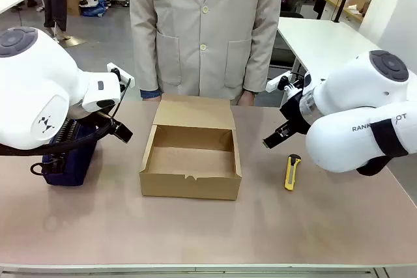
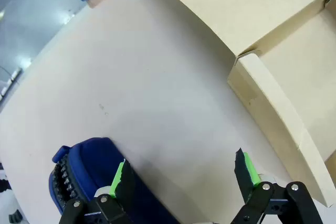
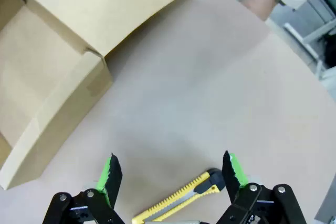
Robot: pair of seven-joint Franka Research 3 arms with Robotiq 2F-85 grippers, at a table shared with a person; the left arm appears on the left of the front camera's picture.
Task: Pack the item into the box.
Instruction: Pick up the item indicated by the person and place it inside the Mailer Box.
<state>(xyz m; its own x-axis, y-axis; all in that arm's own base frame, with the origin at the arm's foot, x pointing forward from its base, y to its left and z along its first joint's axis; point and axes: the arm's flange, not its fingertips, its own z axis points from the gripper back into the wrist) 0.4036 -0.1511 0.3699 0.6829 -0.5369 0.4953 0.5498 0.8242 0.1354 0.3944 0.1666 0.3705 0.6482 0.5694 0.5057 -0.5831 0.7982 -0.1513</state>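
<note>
Front view, from the left: the left gripper (image 1: 121, 129) hung low over the left end of the table (image 1: 195, 232), just above a navy-blue pouch (image 1: 70, 158) that lay flat there, outside the box and partly hidden behind the white arm. Seen from the left wrist, its two green-padded fingers (image 2: 122, 176) were spread wide with nothing between them but bare tabletop and part of the pouch; one finger overlapped the rounded end of the pouch, and whether it touched could not be told. At the centre sat the box (image 1: 189, 187), a shallow brown cardboard carton, open and with nothing inside, its lid flap (image 1: 195, 112) folded back toward a person (image 1: 202, 30) in a beige coat standing at the far edge. To the right of the box, the right gripper (image 1: 277, 136) hovered above the table, apart from the carton. Seen from the right wrist, its fingers (image 3: 232, 166) were also fully parted and held nothing, and a yellow utility knife (image 3: 178, 198) lay on the surface below and between them, not gripped. The tabletop was a plain, matt, pinkish beige. Behind the person were a grey floor (image 1: 104, 37) and a white table (image 1: 319, 40) at the right.
</note>
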